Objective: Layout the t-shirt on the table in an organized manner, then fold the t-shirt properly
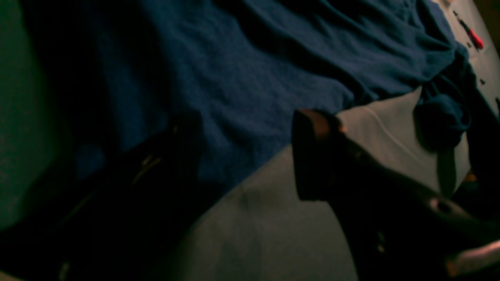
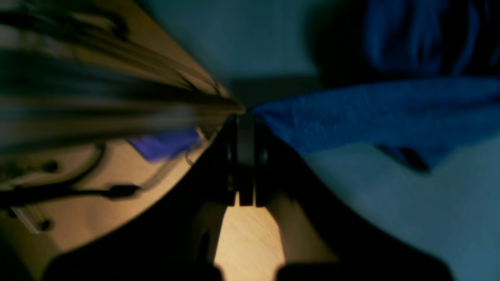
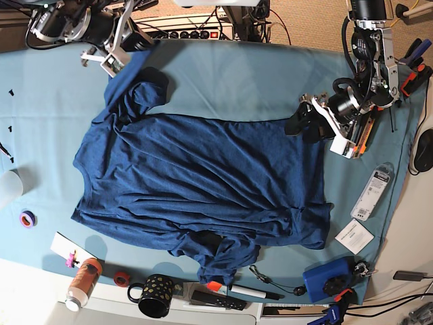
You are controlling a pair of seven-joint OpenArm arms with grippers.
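1. Left wrist view: the left hand (image 1: 250, 156) hangs well above the worktop (image 1: 273, 226), its two dark fingers (image 1: 312, 156) spread wide with nothing between them. The t-shirt (image 1: 250, 78) fills the upper part of this picture in rumpled navy folds, one finger over the fabric edge, the other over bare teal cloth (neither pad touches). A bunched bit of the shirt lies off to the right.

2. Right wrist view: blurred, but the right hand (image 2: 246, 117) is pinched tight on a corner of the t-shirt (image 2: 371, 113), the blue fabric stretching away to the right from the fingertips. Teal worktop (image 2: 410, 203) lies below the cloth, and beige floor with cables shows at left.

3. Base view: here's the whole picture! The t-shirt (image 3: 196, 183) lies spread across the middle of the worktop (image 3: 237, 81), wrinkled, one sleeve bunched at the near edge. The right hand (image 3: 128, 51) holds the far-left sleeve corner up by the back edge. The left hand (image 3: 303, 123) sits at the shirt's right side, just at its edge. A black mug (image 3: 154, 295), an orange bottle (image 3: 84, 281) and a blue box (image 3: 323, 281) line the near edge.
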